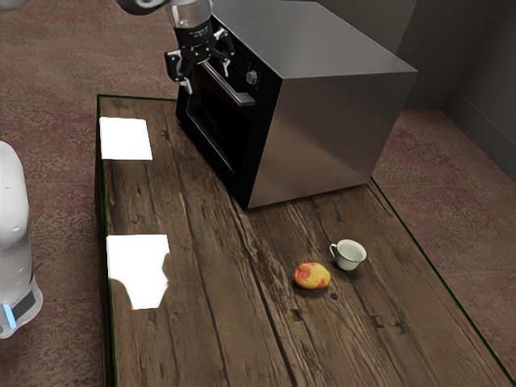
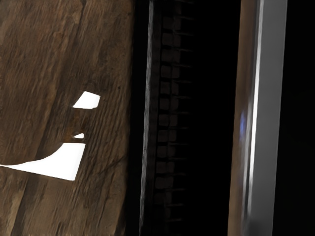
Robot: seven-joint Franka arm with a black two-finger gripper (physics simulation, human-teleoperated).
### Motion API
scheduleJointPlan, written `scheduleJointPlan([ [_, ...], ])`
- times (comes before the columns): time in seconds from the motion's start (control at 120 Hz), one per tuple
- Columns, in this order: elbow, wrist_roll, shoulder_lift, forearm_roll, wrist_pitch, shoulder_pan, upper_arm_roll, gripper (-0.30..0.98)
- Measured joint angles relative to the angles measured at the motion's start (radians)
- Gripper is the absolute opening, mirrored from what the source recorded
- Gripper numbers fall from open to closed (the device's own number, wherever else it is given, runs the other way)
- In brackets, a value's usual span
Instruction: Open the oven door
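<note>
The gripper is at the far end of the oven's front, its two black fingers spread apart and pointing down. It stands open beside the upper end of the silver handle; whether a finger touches it, I cannot tell. The oven door looks closed, a dark panel flush with the oven's front. In the wrist view the handle runs as a long grey bar past the dark door, where faint rack lines show.
The steel oven body stands on the wooden table. Nearer the camera are a red-yellow fruit and a white cup. Bright white patches lie along the table's edge at the exterior view's left.
</note>
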Motion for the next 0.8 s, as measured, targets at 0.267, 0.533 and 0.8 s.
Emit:
scheduleJointPlan([
  [0.267, -0.016, 0.007, 0.009, -0.001, 0.031, 0.002, 0.013, 0.69],
  [0.533, -0.054, 0.011, 0.005, -0.002, 0.046, 0.001, 0.034, 0.69],
  [0.8, -0.091, 0.014, -0.036, -0.003, 0.052, 0.001, 0.055, 0.69],
])
